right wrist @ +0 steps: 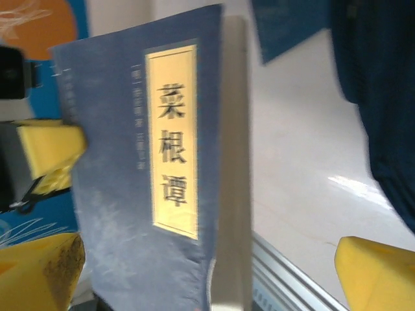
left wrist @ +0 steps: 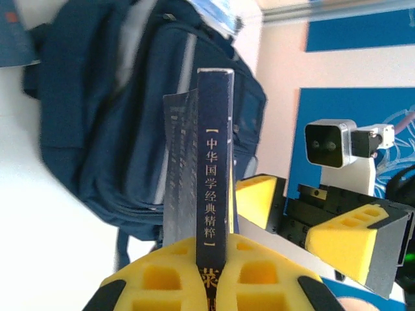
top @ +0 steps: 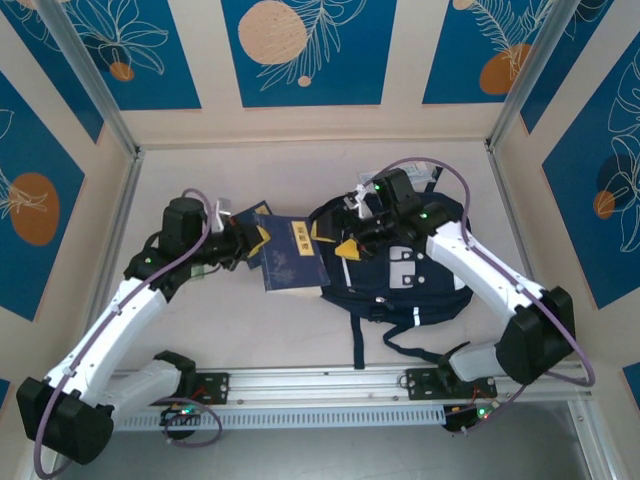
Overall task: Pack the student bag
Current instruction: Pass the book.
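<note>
The student bag (top: 410, 275) is the biggest thing here. It lies flat on the right side of the white table (top: 250, 330), with its front pockets up and its dark straps hanging toward the arms. Its long way runs from left to right, and its top end points left, toward the book. I cannot tell if the top is unzipped. Just to the left of the bag is a dark blue book (top: 290, 258) with a yellow label. It is held up in the air, clear of the bag. The book's long way runs near to far. The left gripper (left wrist: 213, 285) is squeezed tight on the book's spine. The right gripper (top: 336, 238) sits over the far left part of the bag, right beside the book. Its yellow fingers are spread wide with nothing in them. The bag is to the right of the held book, so I think the book must go right and in through the bag's top. The right arm is closer to the bag.
</note>
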`<act>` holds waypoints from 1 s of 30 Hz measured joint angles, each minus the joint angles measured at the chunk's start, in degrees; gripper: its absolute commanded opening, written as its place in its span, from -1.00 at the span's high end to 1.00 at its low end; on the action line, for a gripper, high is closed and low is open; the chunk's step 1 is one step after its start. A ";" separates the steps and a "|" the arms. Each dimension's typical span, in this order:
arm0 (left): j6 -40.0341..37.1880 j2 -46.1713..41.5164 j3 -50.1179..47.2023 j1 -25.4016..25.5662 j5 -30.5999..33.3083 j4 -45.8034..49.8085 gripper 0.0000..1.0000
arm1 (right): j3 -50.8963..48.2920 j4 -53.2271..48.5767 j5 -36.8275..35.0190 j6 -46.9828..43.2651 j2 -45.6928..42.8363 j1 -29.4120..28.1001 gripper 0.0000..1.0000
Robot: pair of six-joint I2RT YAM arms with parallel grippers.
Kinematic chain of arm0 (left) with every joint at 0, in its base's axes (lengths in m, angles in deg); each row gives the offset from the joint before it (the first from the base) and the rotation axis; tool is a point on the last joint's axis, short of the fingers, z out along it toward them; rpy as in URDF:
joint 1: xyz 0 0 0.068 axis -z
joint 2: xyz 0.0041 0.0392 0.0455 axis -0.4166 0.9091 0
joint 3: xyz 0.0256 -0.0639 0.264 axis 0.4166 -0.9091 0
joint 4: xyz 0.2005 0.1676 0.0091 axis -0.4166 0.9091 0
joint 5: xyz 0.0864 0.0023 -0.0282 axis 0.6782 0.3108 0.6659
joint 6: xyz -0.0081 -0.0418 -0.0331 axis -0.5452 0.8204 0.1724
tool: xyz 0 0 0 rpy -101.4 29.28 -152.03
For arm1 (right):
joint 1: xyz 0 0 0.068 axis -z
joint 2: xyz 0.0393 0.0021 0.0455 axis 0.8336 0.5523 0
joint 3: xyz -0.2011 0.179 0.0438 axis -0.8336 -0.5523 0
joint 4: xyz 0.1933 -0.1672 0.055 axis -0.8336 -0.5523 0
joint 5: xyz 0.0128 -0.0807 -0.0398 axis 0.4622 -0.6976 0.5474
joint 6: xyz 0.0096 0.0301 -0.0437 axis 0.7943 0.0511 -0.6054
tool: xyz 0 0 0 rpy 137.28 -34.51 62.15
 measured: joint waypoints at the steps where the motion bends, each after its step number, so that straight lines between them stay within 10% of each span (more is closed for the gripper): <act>1: 0.02 0.33 0.83 0.33 -0.66 -0.57 1.00 | -0.50 0.96 0.98 0.39 -0.83 0.20 -0.99; 14: 2.89 6.75 10.58 9.79 -8.17 -14.64 1.00 | -15.56 22.84 8.02 14.01 -12.28 3.96 -0.38; 26: 2.56 10.62 17.62 12.28 -11.19 -14.78 1.00 | -26.77 46.90 10.27 28.94 -26.80 3.98 -0.73; 30: 2.45 12.20 19.50 13.25 -12.11 -14.73 1.00 | -30.34 50.69 8.33 31.93 -31.71 4.00 -0.44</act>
